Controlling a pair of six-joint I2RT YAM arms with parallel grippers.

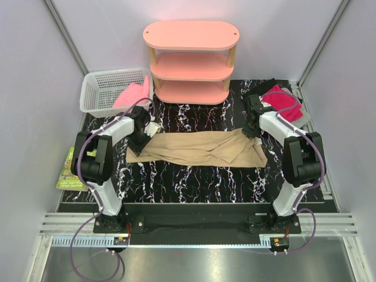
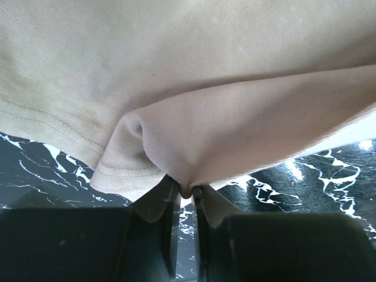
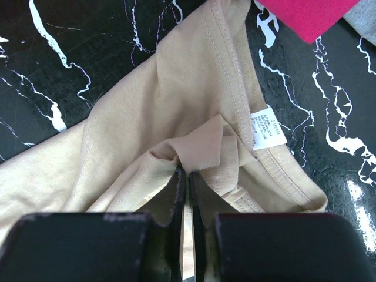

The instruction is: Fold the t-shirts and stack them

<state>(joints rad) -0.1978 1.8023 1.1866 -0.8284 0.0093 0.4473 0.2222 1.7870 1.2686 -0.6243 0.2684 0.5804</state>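
Note:
A large tan t-shirt point(image 1: 200, 148) lies stretched sideways as a long folded band on the black marble table. At its left end my left gripper point(image 1: 140, 144) is shut on a fold near the hem point(image 2: 185, 191). My right gripper point(image 1: 251, 130) is shut on a bunch of the same cloth near the collar and its white label point(image 3: 187, 171). Behind the right arm, a magenta-red t-shirt point(image 1: 283, 100) point(image 3: 305, 14) lies on a grey one point(image 1: 303, 117). A light pink t-shirt point(image 1: 132, 95) sits in the basket.
A white mesh basket point(image 1: 97, 88) stands at the back left. A pink three-tier shelf point(image 1: 191, 59) stands at the back centre. A green packet point(image 1: 69, 170) lies on the table's left edge. Grey walls close in both sides.

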